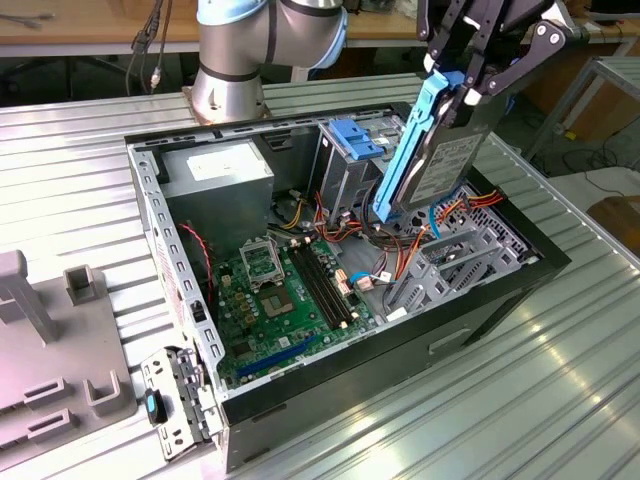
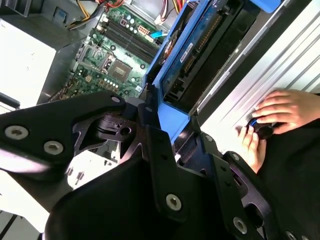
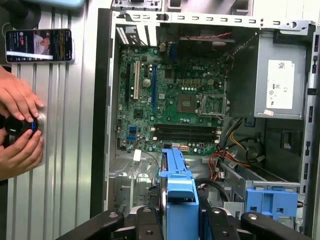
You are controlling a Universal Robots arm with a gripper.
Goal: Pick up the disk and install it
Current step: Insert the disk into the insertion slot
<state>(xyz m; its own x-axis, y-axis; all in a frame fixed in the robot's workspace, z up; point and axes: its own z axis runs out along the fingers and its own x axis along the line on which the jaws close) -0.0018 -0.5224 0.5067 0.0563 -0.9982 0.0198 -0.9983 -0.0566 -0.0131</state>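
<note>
Matt grey metal disk [image 1: 452,158] wears glossy blue plastic rails [image 1: 407,150].

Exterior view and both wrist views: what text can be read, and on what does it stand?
Nothing can be quoted reliably.
Label on the disk: print too blurred to read.
White label on the power-supply box: print too small to read.
Screen of the phone: too small to read.

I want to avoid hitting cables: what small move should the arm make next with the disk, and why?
Probably a short, slow descent: the claw holds the disk tilted above the open case, its lower end near the orange cables.
</note>
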